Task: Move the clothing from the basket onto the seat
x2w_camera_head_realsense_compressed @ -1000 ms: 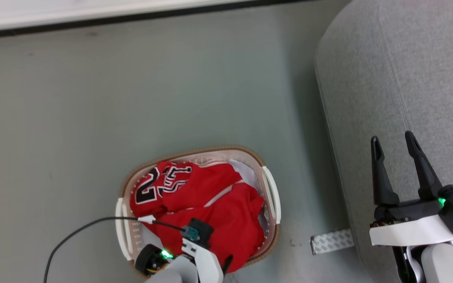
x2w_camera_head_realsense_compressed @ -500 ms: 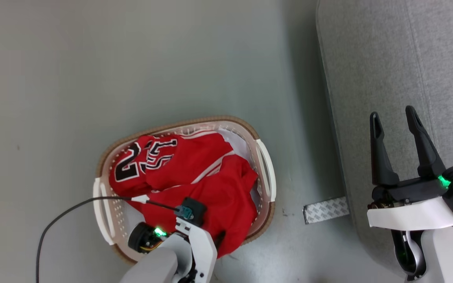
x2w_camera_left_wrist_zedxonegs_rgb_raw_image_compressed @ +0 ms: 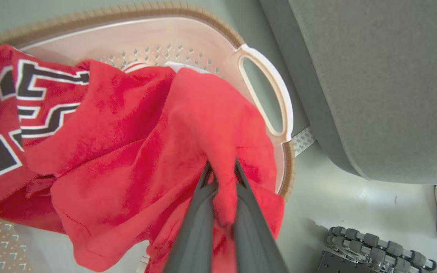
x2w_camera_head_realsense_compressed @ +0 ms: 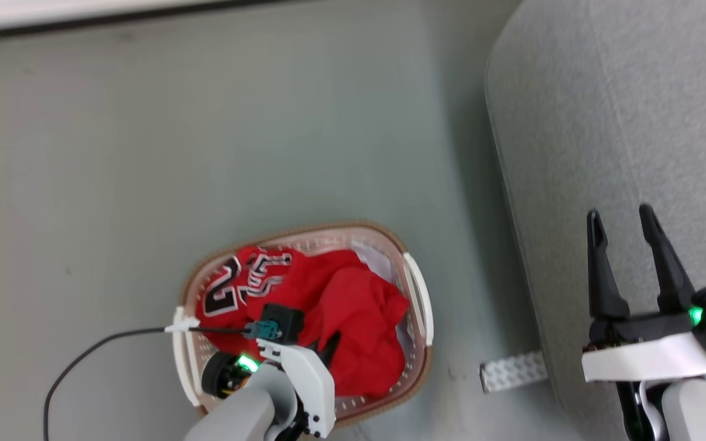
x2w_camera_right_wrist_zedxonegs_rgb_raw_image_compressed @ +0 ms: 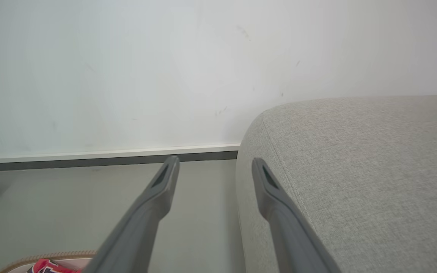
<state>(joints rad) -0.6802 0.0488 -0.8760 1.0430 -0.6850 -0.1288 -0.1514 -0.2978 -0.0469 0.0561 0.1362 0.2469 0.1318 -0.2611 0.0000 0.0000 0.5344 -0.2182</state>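
here, the left end effector [x2w_camera_left_wrist_zedxonegs_rgb_raw_image_compressed: 221, 168] clamps a fold of the clothing [x2w_camera_left_wrist_zedxonegs_rgb_raw_image_compressed: 127, 148] inside the basket [x2w_camera_left_wrist_zedxonegs_rgb_raw_image_compressed: 188, 36], apparently to lift it out. the right end effector [x2w_camera_head_realsense_compressed: 619, 214] hangs spread and empty over the seat [x2w_camera_head_realsense_compressed: 604, 110]; a strip of bare floor [x2w_camera_head_realsense_compressed: 463, 245] separates basket rim from seat edge.
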